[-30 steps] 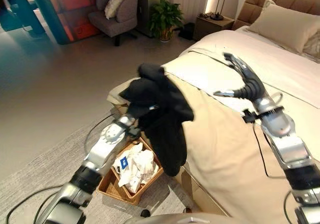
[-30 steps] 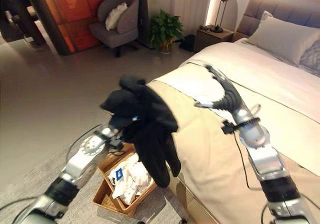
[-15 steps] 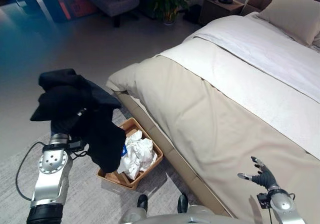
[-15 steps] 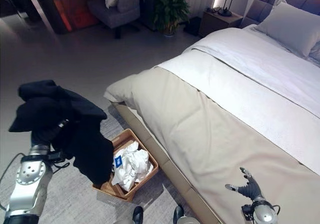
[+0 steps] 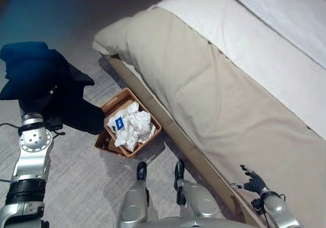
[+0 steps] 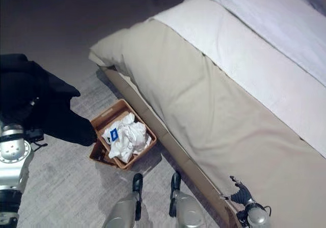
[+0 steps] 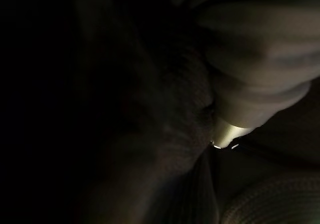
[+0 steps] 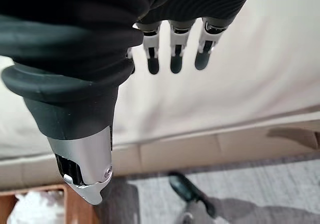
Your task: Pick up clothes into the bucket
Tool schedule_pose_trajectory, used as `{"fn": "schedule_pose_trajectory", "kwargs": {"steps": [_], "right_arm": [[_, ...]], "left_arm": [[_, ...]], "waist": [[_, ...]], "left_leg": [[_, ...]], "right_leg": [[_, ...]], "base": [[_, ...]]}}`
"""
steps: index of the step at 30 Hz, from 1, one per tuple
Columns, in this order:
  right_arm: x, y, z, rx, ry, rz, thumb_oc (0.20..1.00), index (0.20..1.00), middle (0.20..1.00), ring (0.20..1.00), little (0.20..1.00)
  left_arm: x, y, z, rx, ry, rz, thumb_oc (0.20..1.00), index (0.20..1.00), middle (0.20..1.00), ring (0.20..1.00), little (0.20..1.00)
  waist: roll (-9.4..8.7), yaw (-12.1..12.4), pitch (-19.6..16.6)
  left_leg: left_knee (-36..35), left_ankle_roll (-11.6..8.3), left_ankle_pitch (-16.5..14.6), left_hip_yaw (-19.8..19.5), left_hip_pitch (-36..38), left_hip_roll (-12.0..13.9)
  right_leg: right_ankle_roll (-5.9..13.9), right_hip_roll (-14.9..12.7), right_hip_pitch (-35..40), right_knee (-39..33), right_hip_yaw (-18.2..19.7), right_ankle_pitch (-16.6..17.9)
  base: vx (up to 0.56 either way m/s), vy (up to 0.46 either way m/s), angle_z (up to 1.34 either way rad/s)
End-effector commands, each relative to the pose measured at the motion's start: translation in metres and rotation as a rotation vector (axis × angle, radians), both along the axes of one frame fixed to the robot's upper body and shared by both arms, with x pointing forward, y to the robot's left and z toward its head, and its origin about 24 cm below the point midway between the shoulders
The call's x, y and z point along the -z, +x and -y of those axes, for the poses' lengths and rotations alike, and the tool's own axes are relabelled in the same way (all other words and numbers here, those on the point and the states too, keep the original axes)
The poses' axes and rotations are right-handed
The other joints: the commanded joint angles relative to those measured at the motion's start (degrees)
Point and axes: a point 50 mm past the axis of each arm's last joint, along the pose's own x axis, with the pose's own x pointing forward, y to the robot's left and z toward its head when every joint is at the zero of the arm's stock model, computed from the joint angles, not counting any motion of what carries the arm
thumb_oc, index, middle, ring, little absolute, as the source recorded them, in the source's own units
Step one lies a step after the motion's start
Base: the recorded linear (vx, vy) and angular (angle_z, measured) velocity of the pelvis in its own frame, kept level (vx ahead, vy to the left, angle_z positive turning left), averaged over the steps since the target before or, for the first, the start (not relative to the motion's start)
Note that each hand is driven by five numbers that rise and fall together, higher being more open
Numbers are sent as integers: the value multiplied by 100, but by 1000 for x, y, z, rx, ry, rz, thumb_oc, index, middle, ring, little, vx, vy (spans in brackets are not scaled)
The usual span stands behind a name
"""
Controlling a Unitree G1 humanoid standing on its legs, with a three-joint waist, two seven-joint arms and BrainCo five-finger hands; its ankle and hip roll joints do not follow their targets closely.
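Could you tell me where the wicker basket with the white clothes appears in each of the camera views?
Left eye view: wicker basket on the floor beside the bed, left of centre.
Right eye view: basket, left of centre, beside the bed.
Left wrist view: cannot tell; dark cloth covers it.
Right wrist view: basket corner at the lower left.
Shared landmark: the bed.

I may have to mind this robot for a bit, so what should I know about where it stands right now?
Left hand: buried under the black garment it carries, so its grasp is hidden.
Right hand: open, holding nothing, low beside the beige bed cover.
The wicker basket sits on the floor by the bed, with white clothes already inside.
Left to do: lower the black garment into the basket.
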Motion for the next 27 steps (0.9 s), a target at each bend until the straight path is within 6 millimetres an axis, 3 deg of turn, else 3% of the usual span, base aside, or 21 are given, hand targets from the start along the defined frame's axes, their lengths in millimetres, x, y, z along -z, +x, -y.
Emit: {"fn": "schedule_pose_trajectory", "kwargs": {"steps": [1,8,10,20,27], "right_arm": [[-13,14,-4,-74,-22,89,1000,1000,1000,1000,1000],[-22,27,-13,-77,-3,181,1000,1000,1000,1000,1000],[-24,32,-16,-67,-2,212,1000,1000,1000,1000,1000],[-37,47,-24,-76,10,310,1000,1000,1000,1000,1000],[-51,56,-28,-78,25,401,1000,1000,1000,1000,1000]], "left_arm": [[-40,3,-6,-30,85,173,200,200,200,200,200],[-44,17,2,-34,64,204,200,200,200,200,200],[-44,27,13,-1,25,229,200,200,200,200,200],[-56,54,50,131,70,227,200,200,200,200,200],[-60,65,64,156,118,209,200,200,200,200,200]], "waist": [[-252,-99,-50],[-370,-206,446],[-410,-260,621],[-504,-465,621],[-602,-635,621]], "left_leg": [[1206,83,-629,-198,-647,-117],[2071,132,-816,-175,-1524,-124],[2500,156,-951,-193,-1963,-141],[2790,115,-870,-224,-3001,-104],[2931,89,-750,-241,-3803,-79]], "right_leg": [[407,-520,-485,710,279,-58],[362,-564,-1307,1433,381,-187],[329,-555,-1710,1754,422,-274],[307,-489,-2766,1932,470,-204],[315,-452,-3581,2019,438,-64]], "base": [[-93,17,-6],[-109,25,-5],[-101,24,-5],[-63,-10,0],[-66,-28,-1]]}}
